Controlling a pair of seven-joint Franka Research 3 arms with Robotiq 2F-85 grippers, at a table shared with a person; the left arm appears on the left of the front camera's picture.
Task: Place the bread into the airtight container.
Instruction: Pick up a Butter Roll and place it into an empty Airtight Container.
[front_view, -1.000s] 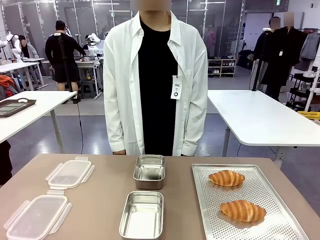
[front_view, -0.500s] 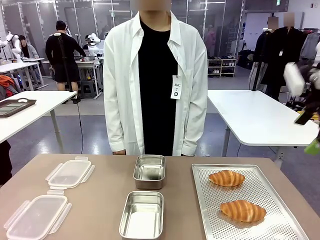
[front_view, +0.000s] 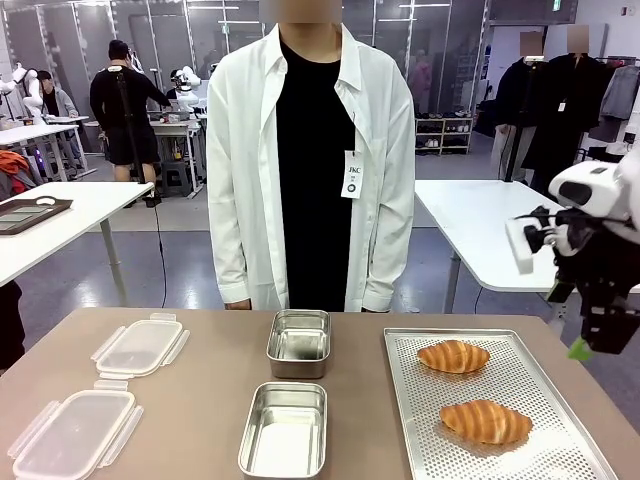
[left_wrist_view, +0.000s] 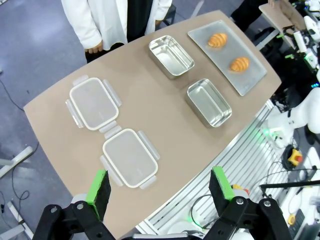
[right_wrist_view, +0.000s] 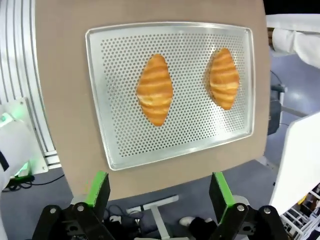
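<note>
Right wrist view, read with the front one: finds the right gripper (right_wrist_view: 159, 186) newly swung in beside the tray (right_wrist_view: 120, 135), jaws wide and empty, bread (right_wrist_view: 155, 90) unlifted there, container (front_view: 285, 432) unfilled, so reach barely begun; left gripper (left_wrist_view: 160, 187) likewise agape, holding nothing.

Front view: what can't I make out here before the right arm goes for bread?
Right end effector: side-on at the front view's right edge, dark; jaw gap unreadable there.
Tray: near edge cut off by the front view's bottom edge.
Near lid: near end cut off the same way.
</note>
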